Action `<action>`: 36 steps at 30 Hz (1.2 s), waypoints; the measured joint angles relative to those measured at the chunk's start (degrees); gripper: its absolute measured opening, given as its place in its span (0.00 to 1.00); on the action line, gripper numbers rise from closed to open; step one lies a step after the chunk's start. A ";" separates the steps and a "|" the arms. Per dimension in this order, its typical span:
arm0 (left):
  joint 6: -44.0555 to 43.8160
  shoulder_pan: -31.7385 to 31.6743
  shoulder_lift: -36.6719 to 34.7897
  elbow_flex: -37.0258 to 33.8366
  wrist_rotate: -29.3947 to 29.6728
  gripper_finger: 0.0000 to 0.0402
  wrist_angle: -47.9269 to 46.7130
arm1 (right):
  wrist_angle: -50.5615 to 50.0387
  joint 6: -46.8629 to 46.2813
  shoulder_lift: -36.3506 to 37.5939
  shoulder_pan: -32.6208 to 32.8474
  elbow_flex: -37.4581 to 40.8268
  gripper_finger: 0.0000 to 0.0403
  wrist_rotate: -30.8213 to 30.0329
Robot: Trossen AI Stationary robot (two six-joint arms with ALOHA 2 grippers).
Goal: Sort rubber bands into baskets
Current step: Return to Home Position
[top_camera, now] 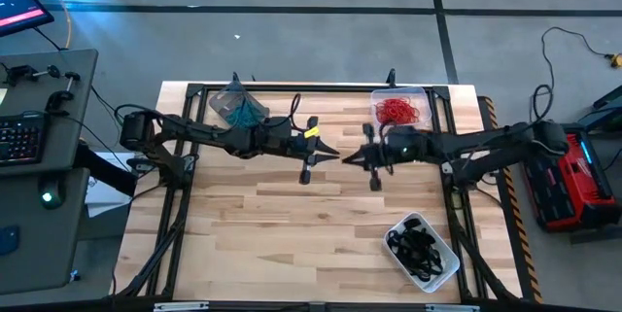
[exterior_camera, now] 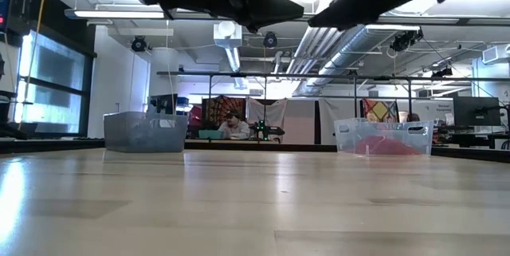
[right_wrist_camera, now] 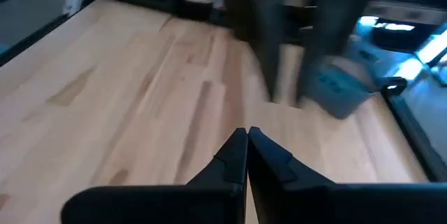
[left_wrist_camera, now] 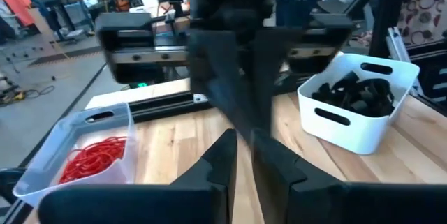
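Red rubber bands (top_camera: 398,111) are lying in the clear basket (top_camera: 425,92), teal bands (top_camera: 243,110) in the grey basket (top_camera: 214,105), black bands (top_camera: 418,252) in the white basket (top_camera: 440,238), while left gripper (top_camera: 334,156) and right gripper (top_camera: 348,159) are hovering nose to nose above the wooden table (top_camera: 292,225), the left slightly open, the right with fingers pressed together

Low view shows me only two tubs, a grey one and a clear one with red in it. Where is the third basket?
Observer: The white basket sits on the right arm's side, near the table edge opposite the other two.
Operator: What's in it?
Observer: A heap of black rubber bands.
Operator: And the grippers?
Observer: The left gripper is empty and slightly open and the right gripper is shut on nothing, tips facing each other above the table's middle.
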State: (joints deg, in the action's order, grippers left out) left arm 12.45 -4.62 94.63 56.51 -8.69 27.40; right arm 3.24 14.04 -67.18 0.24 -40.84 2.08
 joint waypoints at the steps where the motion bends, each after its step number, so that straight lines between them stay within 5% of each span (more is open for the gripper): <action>1: 0.12 -0.29 0.00 0.00 -0.01 0.08 0.09 | 1.15 0.25 0.73 -1.30 0.82 0.00 0.73; 11: -1.39 -3.35 0.00 0.00 -6.10 0.00 1.31 | 8.28 2.55 11.60 -7.44 10.04 0.00 0.36; 21: -1.64 -5.31 -1.28 0.00 -6.25 0.00 2.39 | 17.44 -1.46 19.56 -8.95 22.29 0.00 -4.37; 36: -3.01 -6.60 -23.39 -19.95 -1.75 0.00 6.28 | 17.69 -6.68 37.82 -10.87 34.40 0.00 -6.69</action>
State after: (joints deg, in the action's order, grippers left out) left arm 9.43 -11.22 71.24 36.56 -10.44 33.69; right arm 20.94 7.35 -29.36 -10.63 -6.45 -4.60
